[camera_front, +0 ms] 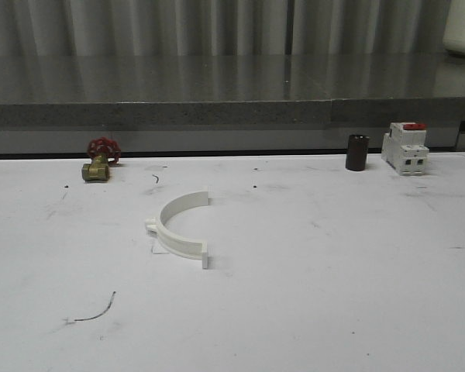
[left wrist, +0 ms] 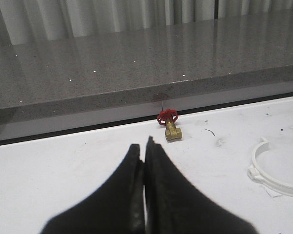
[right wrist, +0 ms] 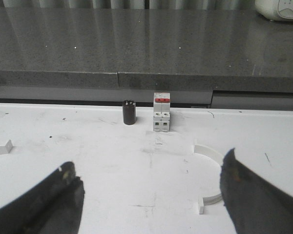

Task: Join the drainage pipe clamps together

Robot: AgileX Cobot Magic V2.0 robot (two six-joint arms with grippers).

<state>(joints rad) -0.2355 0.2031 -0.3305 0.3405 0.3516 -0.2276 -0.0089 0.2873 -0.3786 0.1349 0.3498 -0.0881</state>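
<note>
Lying on table (camera_front: 310, 310), one clamp (camera_front: 180, 231); second clamp (right wrist: 212, 180) half-hidden; left tool (left wrist: 145, 151) pinched, right tool (right wrist: 151, 187) wide.

One clamp half (camera_front: 180, 230) near the middle of the desk (camera_front: 333, 294), valve (camera_front: 101, 159) behind it to the left, cylinder (camera_front: 356, 152) and breaker block (camera_front: 404, 148) side by side at the far right, second clamp half (right wrist: 211, 178) in front of the block

left gripper (left wrist: 144, 151) closed above the table (left wrist: 63, 165)
your brass valve (left wrist: 170, 124) sits at the table's far edge; one clamp half (left wrist: 271, 171) lies apart.
</note>
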